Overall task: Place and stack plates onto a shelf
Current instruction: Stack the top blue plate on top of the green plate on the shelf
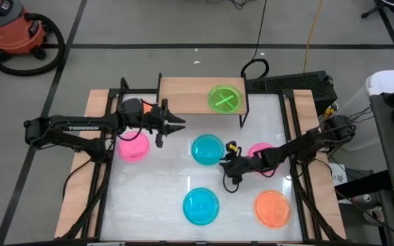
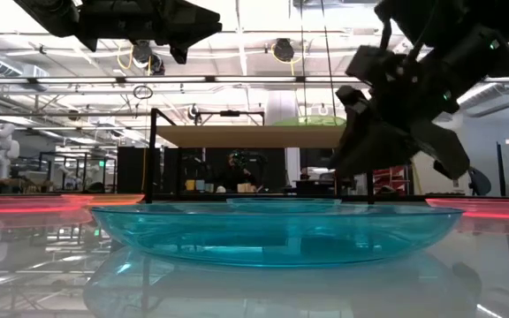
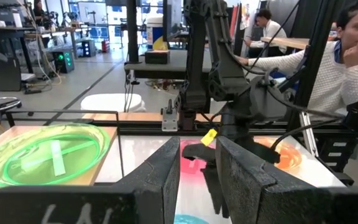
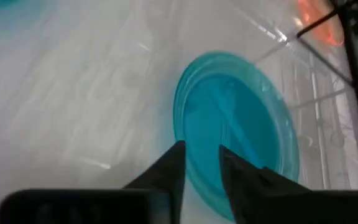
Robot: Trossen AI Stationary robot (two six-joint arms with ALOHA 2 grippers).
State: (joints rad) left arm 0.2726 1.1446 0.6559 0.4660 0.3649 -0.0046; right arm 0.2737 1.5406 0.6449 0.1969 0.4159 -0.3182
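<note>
The shelf [image 1: 187, 96] stands at the table's far edge, and a green plate [image 1: 225, 99] lies flat on the right part of its board. My left gripper [image 1: 178, 124] is open and hovers in front of the shelf; in its wrist view [image 3: 197, 165] the green plate [image 3: 42, 152] sits off to one side. My right gripper [image 1: 226, 162] is open by a narrow gap and hangs above the right rim of the middle blue plate [image 4: 235, 134]. In the low view it [image 2: 353, 163] is clear of the tabletop. A second blue plate [image 1: 201, 206] lies near the front edge.
A pink plate [image 1: 133, 145] lies under the left arm, another pink plate [image 1: 262, 152] is partly hidden by the right arm, and an orange plate [image 1: 273, 208] sits near the front right. People [image 3: 328, 56] sit beyond the table's right side. The shelf board's left half is bare.
</note>
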